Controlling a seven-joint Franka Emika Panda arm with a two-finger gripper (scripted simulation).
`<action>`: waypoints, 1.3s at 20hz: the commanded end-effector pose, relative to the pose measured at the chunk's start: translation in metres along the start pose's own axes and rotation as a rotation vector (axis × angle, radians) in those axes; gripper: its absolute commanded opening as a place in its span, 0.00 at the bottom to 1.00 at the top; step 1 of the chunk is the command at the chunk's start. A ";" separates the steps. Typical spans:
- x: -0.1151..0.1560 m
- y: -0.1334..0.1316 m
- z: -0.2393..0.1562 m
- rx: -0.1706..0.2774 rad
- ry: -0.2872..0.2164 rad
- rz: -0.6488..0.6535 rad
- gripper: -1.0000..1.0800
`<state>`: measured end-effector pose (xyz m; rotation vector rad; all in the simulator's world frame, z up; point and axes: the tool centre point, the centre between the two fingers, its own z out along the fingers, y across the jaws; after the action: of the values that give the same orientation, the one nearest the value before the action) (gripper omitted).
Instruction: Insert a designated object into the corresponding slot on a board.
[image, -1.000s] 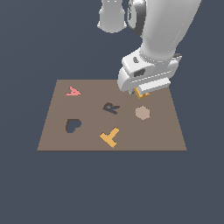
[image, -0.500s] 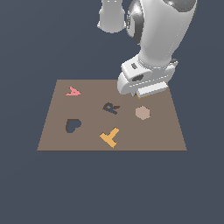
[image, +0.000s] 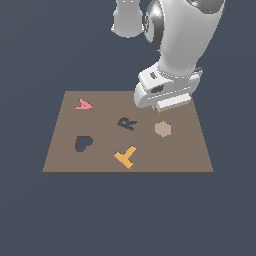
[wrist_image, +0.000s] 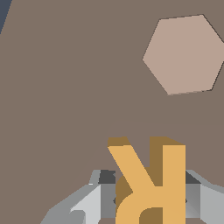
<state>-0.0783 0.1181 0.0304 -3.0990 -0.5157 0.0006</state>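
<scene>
The orange-yellow R-shaped block (wrist_image: 151, 183) sits between the grey fingers (wrist_image: 94, 201) of my gripper (wrist_image: 148, 194), which is shut on it just above the brown board (wrist_image: 65, 87). In the exterior view the hand covers the gripper (image: 162, 109) and nearly all of the block, low over the board's (image: 60, 150) far right part. The dark R-shaped slot (image: 127, 123) lies open near the board's middle, to the exterior view's left of the hand and apart from it.
A tan hexagon (image: 163, 129) lies flush in the board right beside the hand, also seen as the hexagon (wrist_image: 183, 54) from the wrist. A dark heart cutout (image: 82, 143), an orange T piece (image: 125, 156) and a pink A piece (image: 83, 104) are on the board too.
The hand has sunk slightly toward the board at the far right. The orange block that showed below it a second ago is now almost hidden behind the hand.
</scene>
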 end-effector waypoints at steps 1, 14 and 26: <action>0.000 0.000 0.000 0.000 0.000 0.000 0.00; -0.004 0.017 -0.001 0.000 0.000 -0.098 0.00; -0.005 0.063 -0.004 -0.001 0.000 -0.361 0.00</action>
<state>-0.0653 0.0636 0.0341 -2.9780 -1.0022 0.0004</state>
